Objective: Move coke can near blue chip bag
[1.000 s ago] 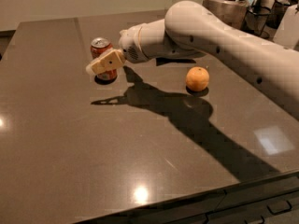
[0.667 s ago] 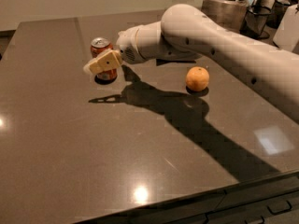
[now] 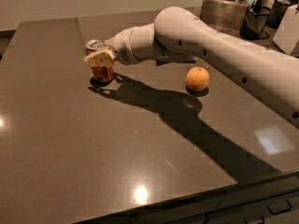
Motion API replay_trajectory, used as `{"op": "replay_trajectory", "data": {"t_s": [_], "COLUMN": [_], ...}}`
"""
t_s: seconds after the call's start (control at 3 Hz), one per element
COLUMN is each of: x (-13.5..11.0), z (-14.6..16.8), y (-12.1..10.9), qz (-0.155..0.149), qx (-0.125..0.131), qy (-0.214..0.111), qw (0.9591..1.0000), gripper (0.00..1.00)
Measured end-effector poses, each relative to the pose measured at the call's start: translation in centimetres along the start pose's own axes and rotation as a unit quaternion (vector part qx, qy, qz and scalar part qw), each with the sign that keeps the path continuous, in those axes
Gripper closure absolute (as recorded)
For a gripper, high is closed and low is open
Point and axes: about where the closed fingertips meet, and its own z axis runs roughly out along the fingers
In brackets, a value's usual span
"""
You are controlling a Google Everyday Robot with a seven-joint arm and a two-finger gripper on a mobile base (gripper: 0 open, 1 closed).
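The small red-orange cylindrical coke can stands upright on the dark, glossy brown table, towards its far left. You see it between the still-closing fingers of the gripper: one tan pad lies across its upper front, and the other is hidden behind it. The can's silver top shows above the pad and its red lower body below, over a dark shadow. The white, thick-jointed arm reaches in low from the right, roughly level. A round orange fruit sits well apart, to the can's right.
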Motion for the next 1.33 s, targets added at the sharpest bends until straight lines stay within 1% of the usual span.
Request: {"op": "replay_trajectory", "data": {"t_s": [0.33,0.67,1.0,1.33], "x": [-1.3,-2.1,-1.7,-0.7], "z": [-0.9,-2.2,-5.3,-7.4], "y": [-1.0,-2.0,-4.2,-6.2], "qz": [0.009,0.013,0.021,0.027], "qx": [0.015,0.03,0.066,0.094], "qy": [-0.022,-0.033,-0.037,-0.032], "qw": [0.9996,0.9989,0.9969,0.9947], "gripper": [0.73,0.95,1.0,1.0]}}
